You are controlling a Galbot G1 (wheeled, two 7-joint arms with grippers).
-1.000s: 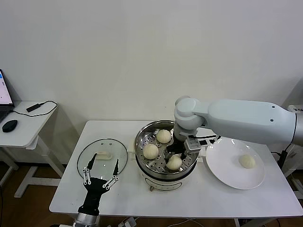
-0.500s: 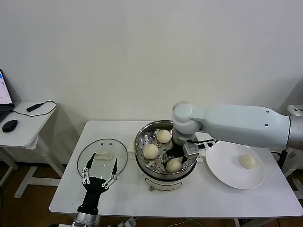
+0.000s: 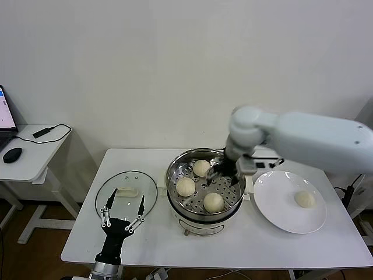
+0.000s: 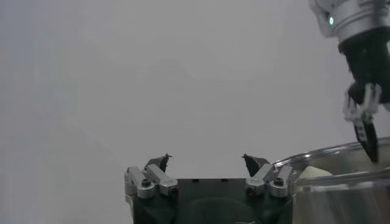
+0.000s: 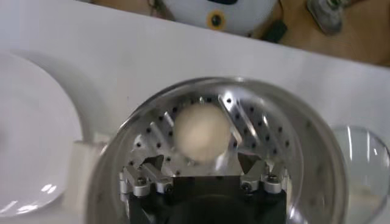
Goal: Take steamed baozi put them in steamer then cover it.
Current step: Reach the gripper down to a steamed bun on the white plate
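Now the large round shiny steel steamer (image 3: 204, 186) stands near the middle of the white worktop (image 3: 256, 245), with three small cream-white steamed baozi (image 3: 214, 202) resting apart on its perforated tray. A fourth bun (image 3: 304, 199) lies on the flat white round plate (image 3: 274, 204) just beside the pot, on the robot's right. The right gripper (image 3: 224, 172) hangs above the tray's far right part, its jaws spread wide and holding nothing. The left gripper (image 3: 123, 216) is held high at the near edge, beside the round glass lid (image 3: 143, 184) with its white handle; its jaws are also wide and empty.
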